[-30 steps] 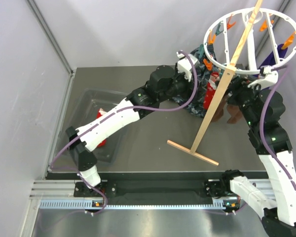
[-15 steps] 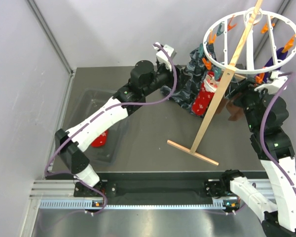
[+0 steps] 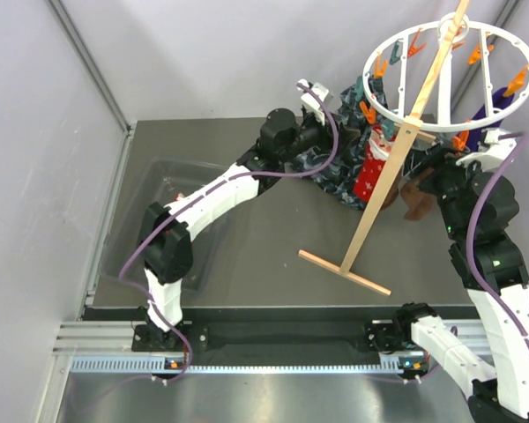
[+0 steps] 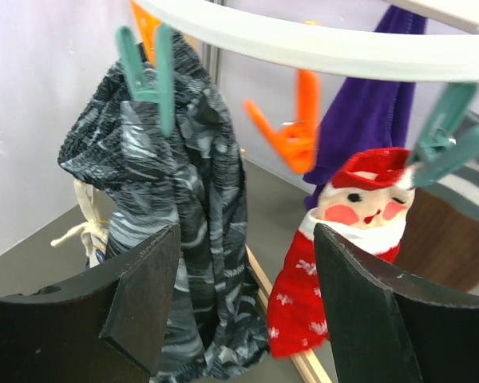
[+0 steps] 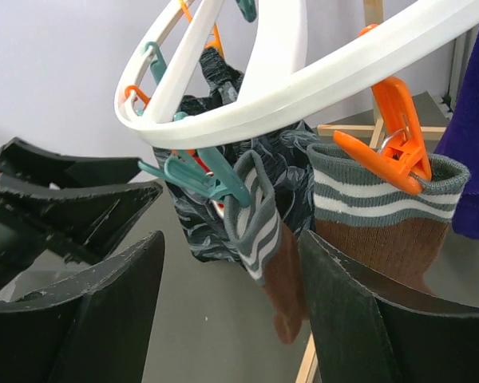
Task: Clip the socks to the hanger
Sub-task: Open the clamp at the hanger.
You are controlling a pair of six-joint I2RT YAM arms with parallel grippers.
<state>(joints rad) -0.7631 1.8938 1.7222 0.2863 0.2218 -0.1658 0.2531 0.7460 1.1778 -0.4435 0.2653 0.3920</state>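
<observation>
Hanger [image 3: 367, 72]: white ring on a slanted wooden pole [image 3: 395, 172], at the far right of the tabletop [image 3: 264, 256].
Red sock [image 4: 303, 295]: Santa face at the cuff, hangs from a teal clip [image 4: 443, 140].
Brown socks [image 5: 387, 239]: striped cuffs, one under an orange clip [image 5: 391, 136], one under a teal one.
Dark patterned cloth [image 4: 176, 239] and purple sock [image 4: 367, 128]: also on the ring.
Left gripper [image 4: 247, 239]: jaws apart, empty, facing the cloth and red sock.
Right gripper [image 5: 227, 247]: jaws apart, empty, near the brown socks.

Socks [image 4: 315, 295] hang from clips [image 4: 299, 136] on the hanger [image 4: 319, 48], the cloth [image 4: 176, 199] just left of them.
</observation>
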